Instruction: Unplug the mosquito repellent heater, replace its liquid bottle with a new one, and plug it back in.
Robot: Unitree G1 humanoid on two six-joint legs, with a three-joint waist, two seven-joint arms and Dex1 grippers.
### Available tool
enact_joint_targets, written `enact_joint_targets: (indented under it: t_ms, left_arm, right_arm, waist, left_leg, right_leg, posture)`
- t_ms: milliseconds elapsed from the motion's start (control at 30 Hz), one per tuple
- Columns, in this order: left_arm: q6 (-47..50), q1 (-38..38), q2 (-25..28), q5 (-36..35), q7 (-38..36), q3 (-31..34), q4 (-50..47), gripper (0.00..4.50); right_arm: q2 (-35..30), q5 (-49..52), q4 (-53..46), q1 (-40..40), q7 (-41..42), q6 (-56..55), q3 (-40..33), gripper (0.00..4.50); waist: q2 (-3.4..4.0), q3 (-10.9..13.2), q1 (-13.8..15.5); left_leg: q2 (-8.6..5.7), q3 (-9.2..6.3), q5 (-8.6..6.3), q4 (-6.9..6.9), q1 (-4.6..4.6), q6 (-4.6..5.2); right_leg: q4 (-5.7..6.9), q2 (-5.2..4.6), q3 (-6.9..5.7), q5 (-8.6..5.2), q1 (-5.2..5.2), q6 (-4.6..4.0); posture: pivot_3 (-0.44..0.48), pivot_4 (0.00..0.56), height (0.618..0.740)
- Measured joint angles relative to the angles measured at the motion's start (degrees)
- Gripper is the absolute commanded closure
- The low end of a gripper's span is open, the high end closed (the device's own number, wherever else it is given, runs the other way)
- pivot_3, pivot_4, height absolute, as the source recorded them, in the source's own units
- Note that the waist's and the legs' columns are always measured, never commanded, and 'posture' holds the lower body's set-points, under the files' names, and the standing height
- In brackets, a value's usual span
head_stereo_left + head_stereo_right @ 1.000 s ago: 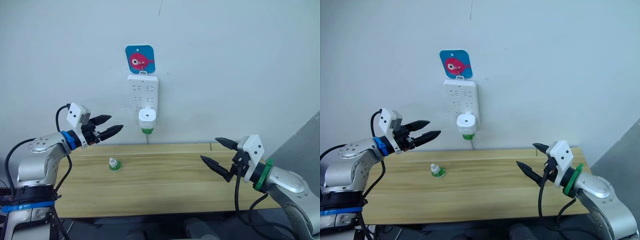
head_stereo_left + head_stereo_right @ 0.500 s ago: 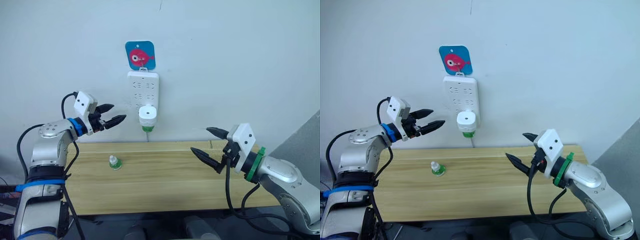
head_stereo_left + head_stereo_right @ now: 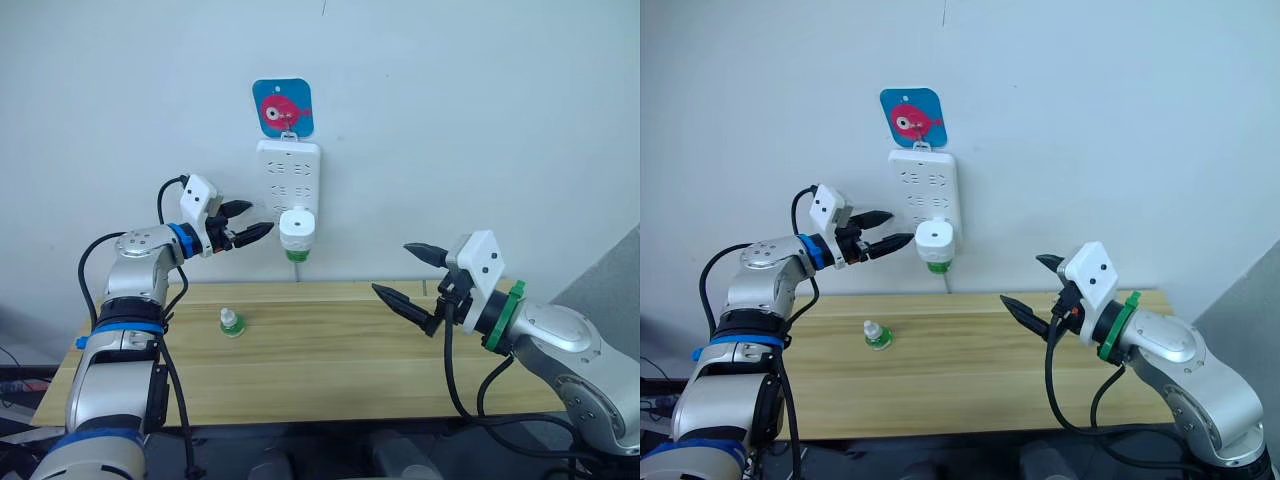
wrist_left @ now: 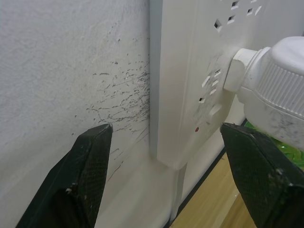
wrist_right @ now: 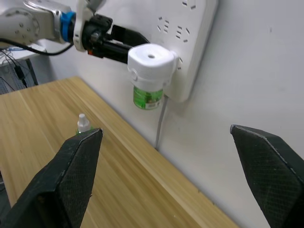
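Left gripper (image 3: 252, 221) now closer to wall, moved right toward power strip (image 3: 288, 178); fingers spread wide, tips just left of mosquito repellent heater (image 3: 296, 229). Heater plugged into strip's lower socket, green liquid bottle (image 3: 295, 255) hanging below. Right gripper (image 3: 407, 272) shifted left over wooden table (image 3: 330, 370), wide open, empty. Spare bottle (image 3: 231, 324) upright on table, left part.

Silver arms, black cables, blue band at left wrist, green at right, white camera blocks, black textured fingers (image 4: 85, 175)
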Motion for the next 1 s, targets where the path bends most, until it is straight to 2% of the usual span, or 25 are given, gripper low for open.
enact_joint_targets:
  t_ms: [367,733,833,1000]
  left_arm:
    - [-1.55,-4.71,-1.29,1.99,-6.42,-1.72,5.54,0.74]
    - [-1.78,-5.12,-1.86,2.07,-7.12,-1.59,6.51,0.74]
    - [-1.64,-5.59,-2.55,2.03,-7.84,-1.63,6.68,1.3]
    - [-1.21,-7.06,-2.45,1.88,-10.74,-1.63,6.74,2.8]
  right_arm:
    - [0.08,1.2,-0.31,-0.21,-1.24,1.51,-0.22,0.0]
    - [0.07,2.31,-0.32,-0.36,-1.69,1.51,-0.2,0.0]
    - [0.06,2.37,-0.32,-0.49,-1.61,1.51,-0.2,0.0]
    - [-0.06,2.58,-0.32,-0.47,-1.23,1.48,-0.21,0.0]
  waist:
    - [0.02,0.02,-0.26]
    - [0.04,0.03,-1.11]
    - [0.04,0.03,-1.38]
    - [0.06,0.03,-2.22]
  left_leg:
    - [-0.1,-0.24,0.02,0.05,-0.48,0.04]
    - [-0.11,-0.39,0.03,0.15,-0.64,0.04]
    - [-0.11,-0.38,0.02,0.15,-0.7,0.04]
    - [-0.11,-0.38,0.02,0.03,-0.73,0.05]
  right_leg:
    - [-0.02,-0.01,-0.08,0.01,-0.28,0.06]
    - [-0.01,-0.01,-0.2,0.01,-0.33,0.07]
    - [-0.01,-0.01,-0.2,0.01,-0.39,0.07]
    - [-0.01,0.0,-0.21,0.01,-0.47,0.06]
  posture:
    - [-0.264,0.093,0.733]
    - [-0.266,0.088,0.733]
    - [-0.268,0.088,0.733]
    - [-0.267,0.085,0.733]
